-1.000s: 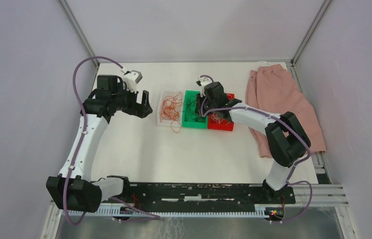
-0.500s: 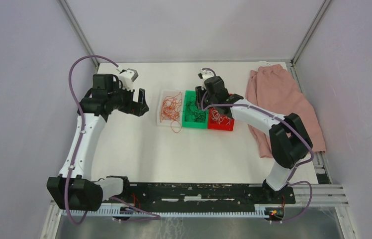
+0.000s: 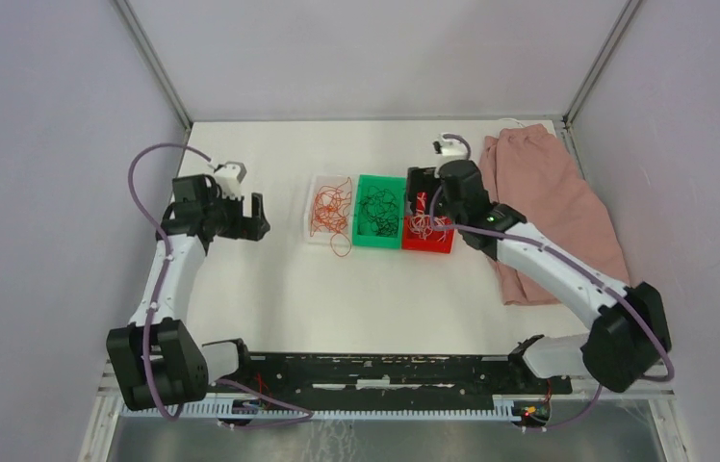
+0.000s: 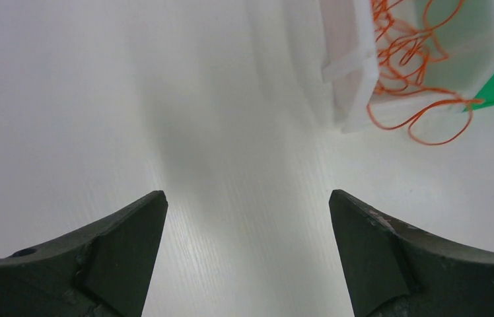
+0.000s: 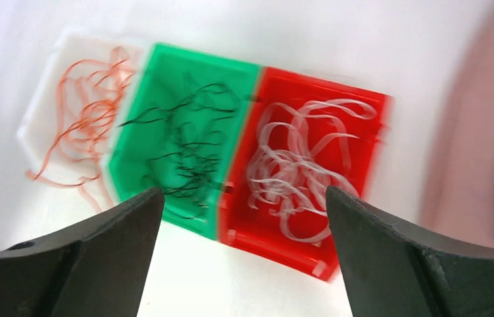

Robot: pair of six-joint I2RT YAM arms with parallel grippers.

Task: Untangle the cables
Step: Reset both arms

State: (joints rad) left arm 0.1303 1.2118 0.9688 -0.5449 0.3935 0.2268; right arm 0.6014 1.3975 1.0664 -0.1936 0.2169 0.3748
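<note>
- Top view: three small trays sat side by side mid-table point(image 3: 337, 298). The orange cables point(image 3: 329, 207) lay in the white tray point(image 3: 310, 207), the black cables point(image 3: 378, 207) in the green tray point(image 3: 357, 207), and the white cables point(image 3: 424, 229) in the red tray point(image 3: 428, 247). One orange loop point(image 3: 340, 245) lay on the table just in front of the white tray. A pink cloth point(image 3: 549, 202) lay at the right. The left gripper point(image 3: 258, 217) hung left of the trays. The right gripper point(image 3: 421, 197) hung over the red tray's far side.
- Left wrist view: the jaws stood wide apart with nothing between them and bare table below. The white tray's corner showed at upper right, with the orange loop trailing from it onto the table.
- Right wrist view: blurred. The jaws stood wide and empty, above all three trays.
- Judgement: the colours looked sorted and the task nearly done. The next move probably called for a fine pinch on the stray loop, flat against the table, then a drop into the white tray.
</note>
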